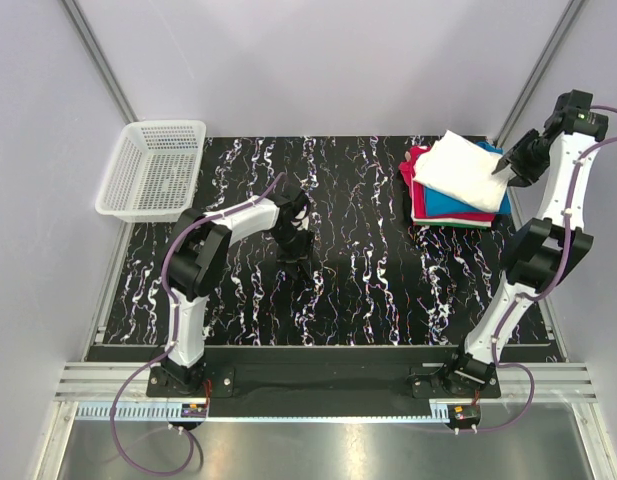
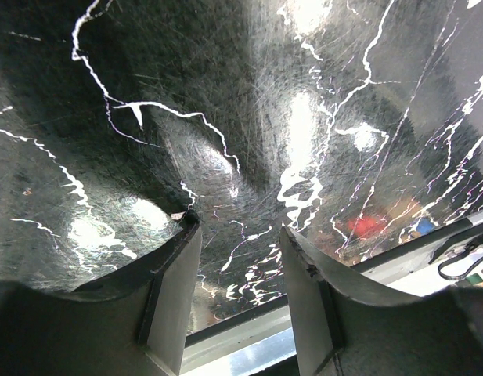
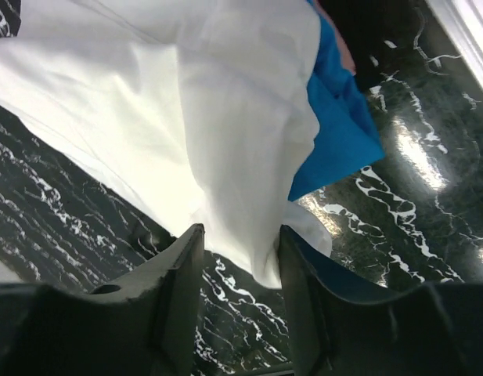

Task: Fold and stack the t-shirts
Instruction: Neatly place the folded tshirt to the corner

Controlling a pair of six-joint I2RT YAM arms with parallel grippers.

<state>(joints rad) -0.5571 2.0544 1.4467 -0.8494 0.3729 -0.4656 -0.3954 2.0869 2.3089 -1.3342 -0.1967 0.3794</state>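
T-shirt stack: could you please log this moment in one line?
white t-shirt: atop blue t-shirt and red t-shirt | right pincer: open at its corner | left pincer: open, empty, above table

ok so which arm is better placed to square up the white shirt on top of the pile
Right, probably. The right gripper is at the edge of the white shirt topping the stack, jaws apart with a cloth corner between them. The left gripper hangs open over the table's middle, far from it.

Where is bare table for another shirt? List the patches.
Bare black marbled tabletop lies between the left arm and the stack of folded t-shirts, plus the near strip. Crowded: far-right corner, stack and right arm; far-left, white plastic mesh basket.
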